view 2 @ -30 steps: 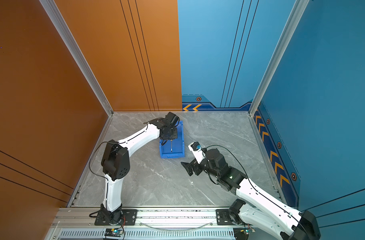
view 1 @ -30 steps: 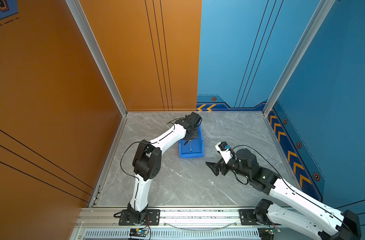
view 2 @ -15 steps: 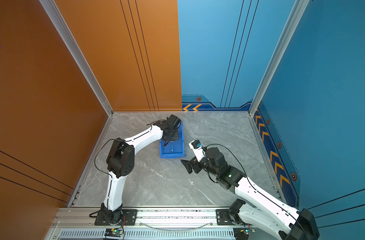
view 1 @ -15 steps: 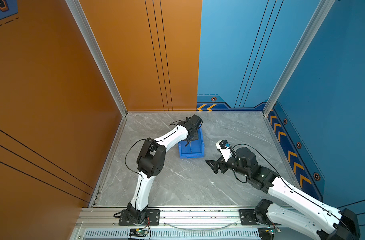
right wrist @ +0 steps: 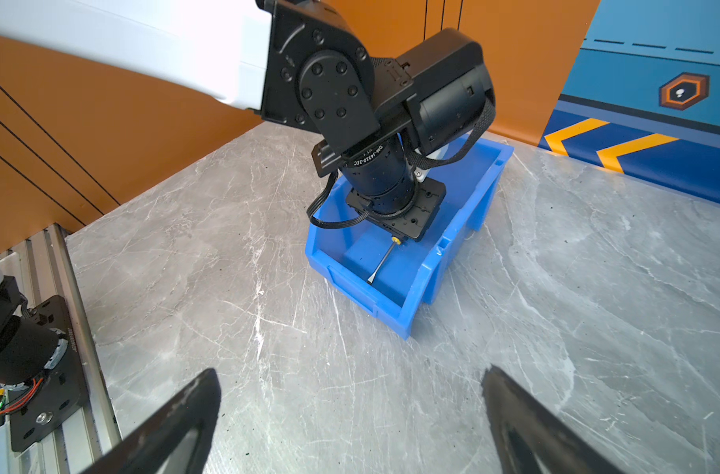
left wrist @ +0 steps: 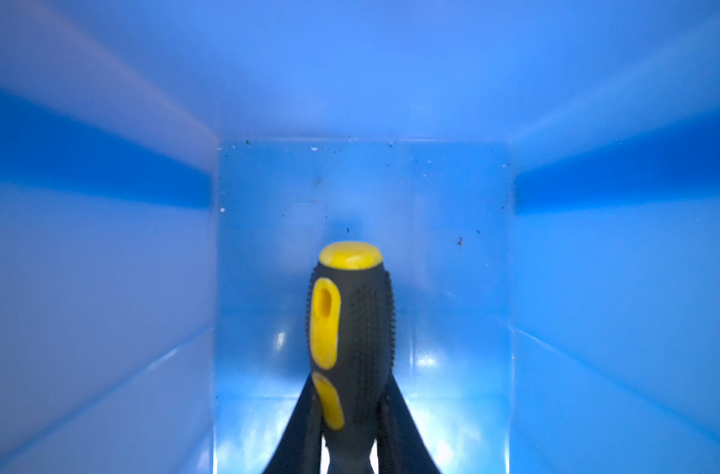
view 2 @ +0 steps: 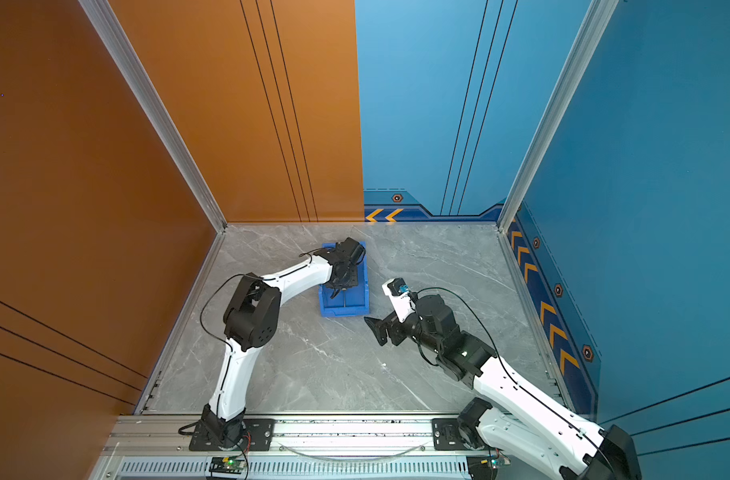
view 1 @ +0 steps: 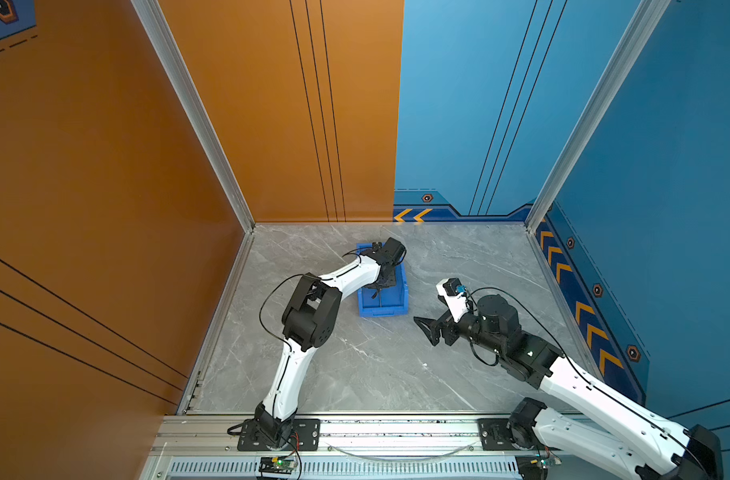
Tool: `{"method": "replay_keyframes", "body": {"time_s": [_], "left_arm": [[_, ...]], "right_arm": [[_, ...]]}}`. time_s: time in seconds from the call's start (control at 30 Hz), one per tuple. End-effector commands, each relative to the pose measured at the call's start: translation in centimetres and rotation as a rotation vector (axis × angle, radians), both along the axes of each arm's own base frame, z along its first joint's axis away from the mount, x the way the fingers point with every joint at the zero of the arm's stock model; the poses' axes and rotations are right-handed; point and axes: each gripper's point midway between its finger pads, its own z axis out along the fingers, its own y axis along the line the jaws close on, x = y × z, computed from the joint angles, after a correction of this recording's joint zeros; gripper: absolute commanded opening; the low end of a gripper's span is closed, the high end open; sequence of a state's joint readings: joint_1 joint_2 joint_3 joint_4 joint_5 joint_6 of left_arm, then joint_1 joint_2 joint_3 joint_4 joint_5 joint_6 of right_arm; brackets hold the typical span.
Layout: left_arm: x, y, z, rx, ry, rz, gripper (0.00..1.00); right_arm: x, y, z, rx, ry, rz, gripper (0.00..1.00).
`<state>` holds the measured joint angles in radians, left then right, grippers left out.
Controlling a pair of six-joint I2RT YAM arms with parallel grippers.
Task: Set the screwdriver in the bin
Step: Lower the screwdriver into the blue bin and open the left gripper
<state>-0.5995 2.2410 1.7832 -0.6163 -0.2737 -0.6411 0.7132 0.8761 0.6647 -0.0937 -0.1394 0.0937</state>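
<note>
Screwdriver judged light, stiff; ribbed handle clamped in left gripper, lower centre, within bin; right gripper spread, empty.

Black-and-yellow screwdriver inside blue bin, shaft tilted toward its front lip.

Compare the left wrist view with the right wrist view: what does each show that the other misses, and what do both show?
Only the left wrist view: the black-and-yellow handle of the screwdriver, close up, clamped by the left gripper between the inner walls of the bin.
Only the right wrist view: the thin shaft slanting down toward the bin's low front lip, the left arm above it, the grey table, and the right gripper open, holding nothing.
Both: the blue bin with the screwdriver inside it.
</note>
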Motion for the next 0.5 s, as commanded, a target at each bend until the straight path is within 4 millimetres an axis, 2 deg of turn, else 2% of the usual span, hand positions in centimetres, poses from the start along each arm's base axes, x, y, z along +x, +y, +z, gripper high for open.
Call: {"method": "replay_keyframes", "body": {"time_s": [0.0, 0.23, 0.47], "left_arm": [[-0.4, 0.0, -1.6, 0.038, 0.008, 0.013, 0.1], [-1.0, 0.1, -2.4, 0.046, 0.025, 0.018, 0.24], [-1.0, 0.2, -0.8, 0.042, -0.003, 0.023, 0.39]], "right_arm": [[-0.6, 0.0, 1.3, 0.024, -0.006, 0.02, 1.0], [-0.3, -1.5, 1.5, 0.022, -0.015, -0.02, 1.0], [-0.6, -2.4, 1.7, 0.027, -0.027, -0.038, 1.0]]}}
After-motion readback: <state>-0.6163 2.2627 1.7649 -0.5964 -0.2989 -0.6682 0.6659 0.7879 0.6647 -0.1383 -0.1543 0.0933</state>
